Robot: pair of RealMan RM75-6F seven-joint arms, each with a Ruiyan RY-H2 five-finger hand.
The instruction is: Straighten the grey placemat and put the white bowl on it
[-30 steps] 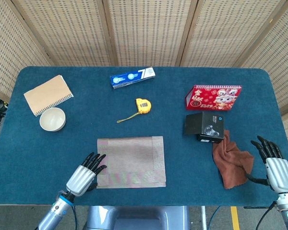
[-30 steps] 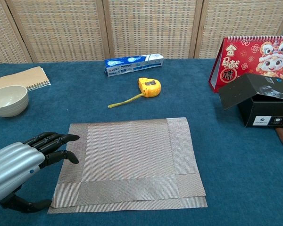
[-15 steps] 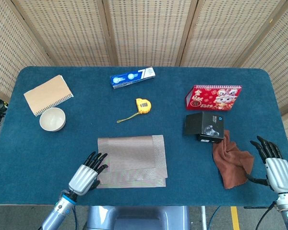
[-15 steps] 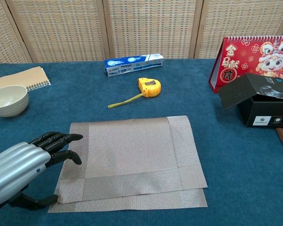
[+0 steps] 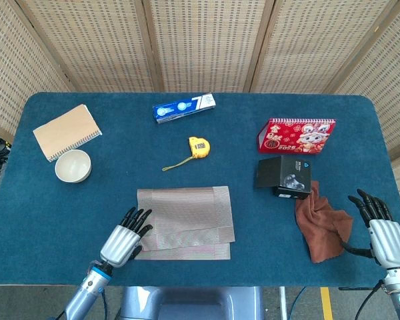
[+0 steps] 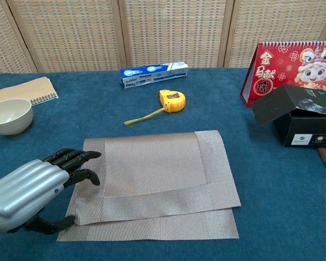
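The grey placemat lies folded over itself near the table's front edge, its upper layer shifted away from the lower one, which shows as a strip along the front. My left hand is at the mat's left edge, fingers over the upper layer and thumb under its near corner, still apart and not pinching it. The white bowl stands upright at the far left, well apart from the mat. My right hand hovers at the front right with its fingers spread, holding nothing.
A brown cloth lies beside my right hand. A black box and a red calendar stand right of the mat. Behind the mat lie a yellow tape measure and a blue box; a notebook lies behind the bowl.
My left hand has moved forward and slightly right, moving the placemat's upper layer away from the front edge, so more of the lower layer shows. The right hand has not moved.
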